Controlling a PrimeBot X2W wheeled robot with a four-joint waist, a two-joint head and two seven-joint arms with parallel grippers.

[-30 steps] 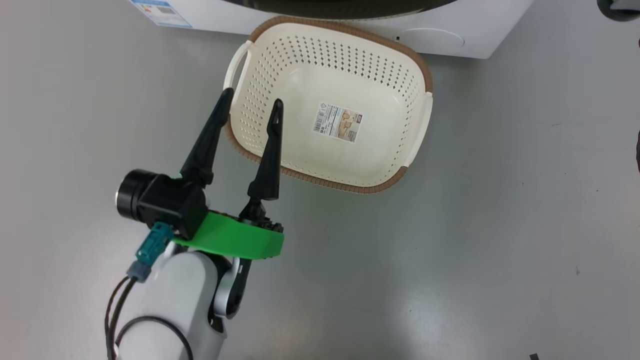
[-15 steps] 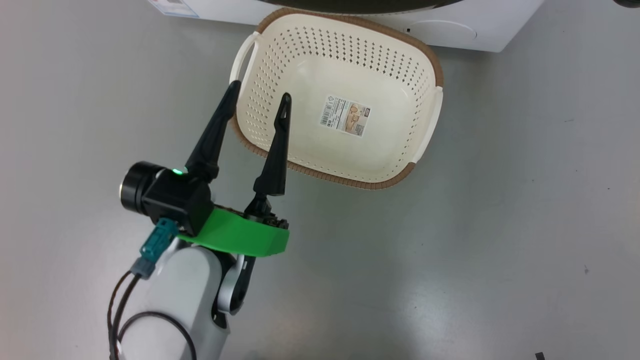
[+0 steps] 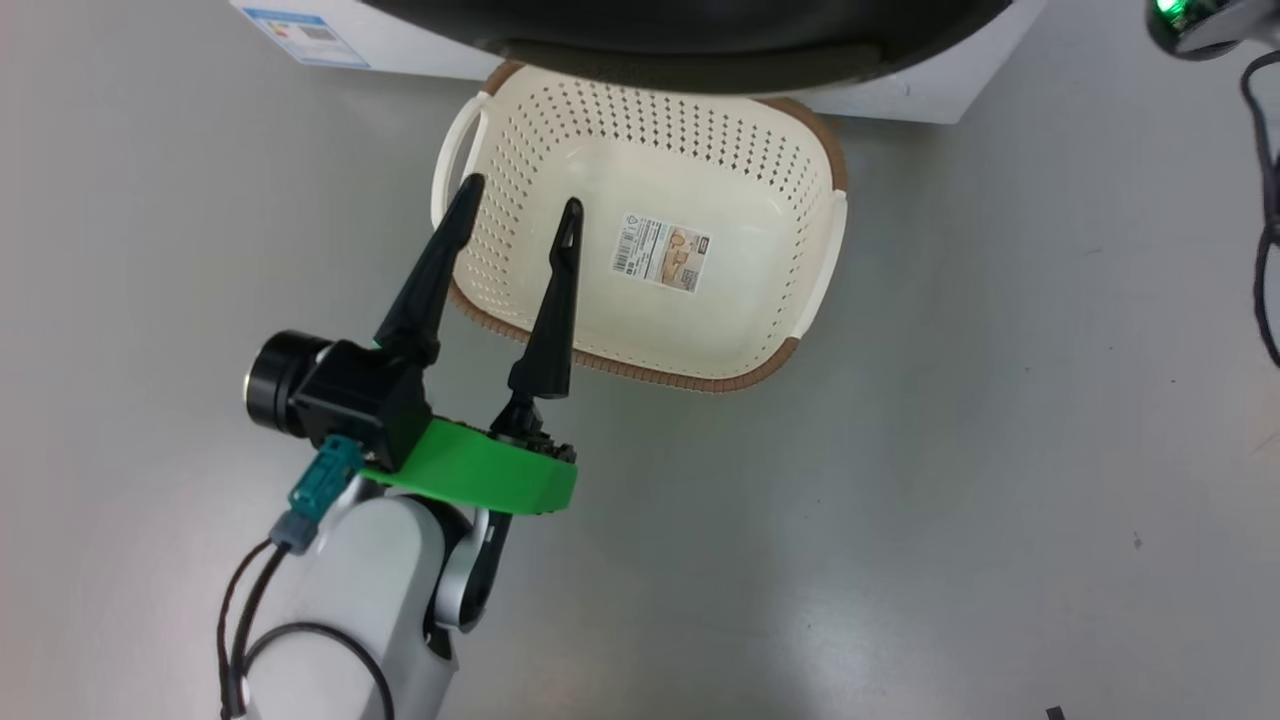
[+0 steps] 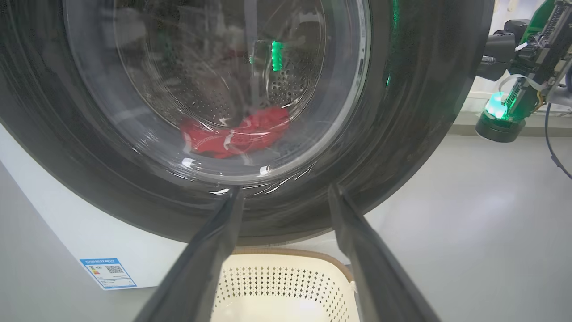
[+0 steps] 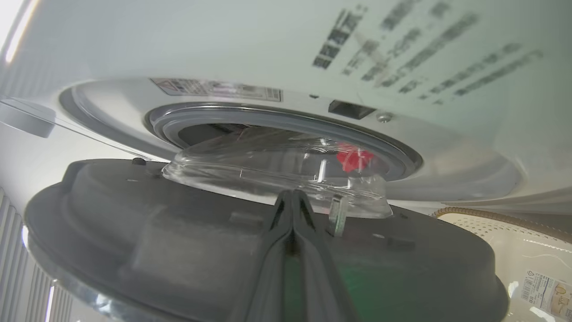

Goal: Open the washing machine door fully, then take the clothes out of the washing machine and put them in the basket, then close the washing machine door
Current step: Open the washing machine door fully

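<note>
The washing machine door (image 4: 424, 112), glossy black with a clear glass window, stands partly open on the white washing machine (image 4: 67, 228). Red clothes (image 4: 237, 134) lie in the drum behind the glass. My right gripper (image 5: 292, 194) is shut, its tips against the door's grey inner face (image 5: 178, 241) just below the glass bowl, with red clothes (image 5: 354, 158) showing in the drum opening. The cream basket (image 3: 640, 375) stands on the floor under the door's edge (image 3: 700, 40). My left gripper (image 3: 522, 195) hangs open above the basket's left rim, holding nothing.
A blue label sticker (image 3: 290, 25) marks the machine's lower left corner. My right arm's wrist, with a green light (image 3: 1190, 20), is at the top right by the machine's corner, and a black cable (image 3: 1262, 200) hangs below it. Grey floor surrounds the basket.
The head camera has shifted. The black door now overhangs the basket's far rim, which was uncovered before. My left gripper stays open over the basket's left rim.
</note>
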